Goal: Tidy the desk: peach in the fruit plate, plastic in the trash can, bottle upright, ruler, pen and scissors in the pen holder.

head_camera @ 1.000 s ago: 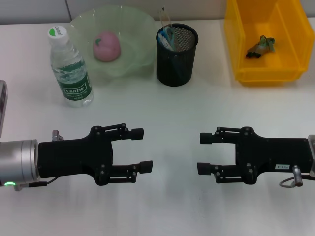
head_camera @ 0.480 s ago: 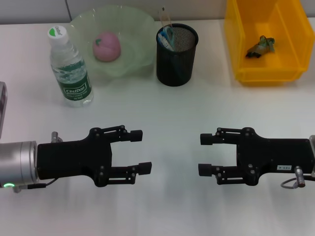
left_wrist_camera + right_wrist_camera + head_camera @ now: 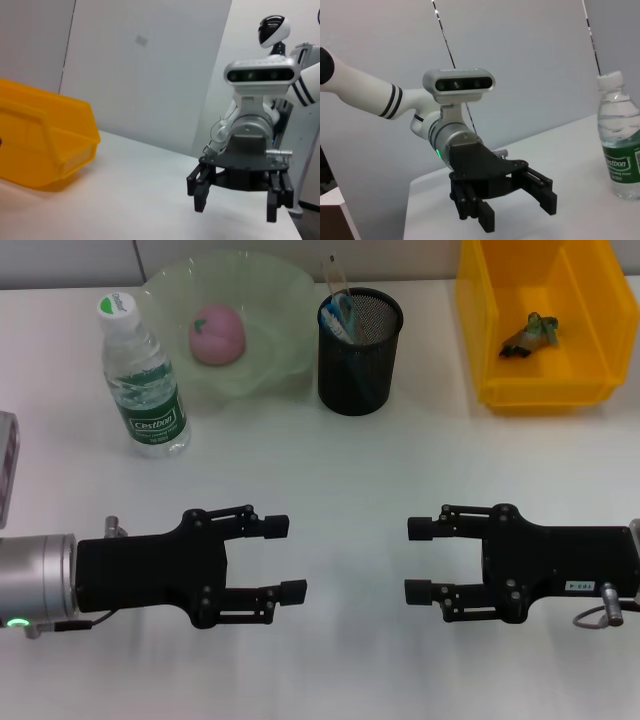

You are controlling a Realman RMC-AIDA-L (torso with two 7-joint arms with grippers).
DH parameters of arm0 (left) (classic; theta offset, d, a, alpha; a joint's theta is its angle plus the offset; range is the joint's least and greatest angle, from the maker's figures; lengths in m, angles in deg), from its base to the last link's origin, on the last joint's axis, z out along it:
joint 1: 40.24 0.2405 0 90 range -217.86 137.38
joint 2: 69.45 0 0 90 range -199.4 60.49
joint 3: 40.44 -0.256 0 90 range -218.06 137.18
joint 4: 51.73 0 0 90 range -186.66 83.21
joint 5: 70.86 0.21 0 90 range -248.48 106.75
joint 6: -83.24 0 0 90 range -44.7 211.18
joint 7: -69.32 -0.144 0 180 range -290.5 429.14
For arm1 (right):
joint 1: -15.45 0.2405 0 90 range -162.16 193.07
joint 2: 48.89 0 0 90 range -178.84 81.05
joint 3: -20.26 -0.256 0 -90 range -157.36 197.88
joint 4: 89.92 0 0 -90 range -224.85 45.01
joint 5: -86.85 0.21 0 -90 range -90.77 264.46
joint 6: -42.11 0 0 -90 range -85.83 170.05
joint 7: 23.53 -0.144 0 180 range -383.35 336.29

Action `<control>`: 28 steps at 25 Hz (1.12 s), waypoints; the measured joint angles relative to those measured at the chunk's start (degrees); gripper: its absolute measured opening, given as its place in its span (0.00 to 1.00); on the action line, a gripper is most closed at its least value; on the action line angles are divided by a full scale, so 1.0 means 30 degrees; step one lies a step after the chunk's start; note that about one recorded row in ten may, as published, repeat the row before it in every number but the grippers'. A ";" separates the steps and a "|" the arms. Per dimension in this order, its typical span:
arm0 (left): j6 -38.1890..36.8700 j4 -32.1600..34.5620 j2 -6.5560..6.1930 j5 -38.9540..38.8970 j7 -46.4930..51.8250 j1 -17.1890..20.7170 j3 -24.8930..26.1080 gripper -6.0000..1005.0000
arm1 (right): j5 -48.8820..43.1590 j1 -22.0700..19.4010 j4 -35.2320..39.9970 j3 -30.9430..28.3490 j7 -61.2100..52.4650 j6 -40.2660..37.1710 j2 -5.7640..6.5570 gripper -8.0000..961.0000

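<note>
Desk [image 3: 330, 470] white w/ grey wall [image 3: 140, 65] behind; both grippers open, facing

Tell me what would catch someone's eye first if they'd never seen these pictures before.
Two black grippers, the left gripper and the right gripper, face each other low over the white table, fingers open and empty. Behind them stand an upright water bottle, a green plate holding a pink peach, a black mesh pen holder, and at the far right a bright yellow bin.

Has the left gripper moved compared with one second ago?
Yes. In the head view the left gripper has drawn slightly back toward the robot, farther from the bottle; its jaws stay open.
</note>
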 joint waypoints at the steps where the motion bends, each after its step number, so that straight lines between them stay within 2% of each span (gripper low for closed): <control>1: 0.0058 -0.0014 0.0002 0.0054 0.0007 0.0000 -0.0001 0.78 | 0.0000 0.0000 0.0002 -0.0002 0.0002 -0.0052 -0.0002 0.76; 28: 0.0333 -0.0073 0.0173 0.0131 0.0013 0.0028 0.0088 0.78 | 0.0000 0.0144 0.0009 -0.0080 0.0002 0.0034 0.0061 0.76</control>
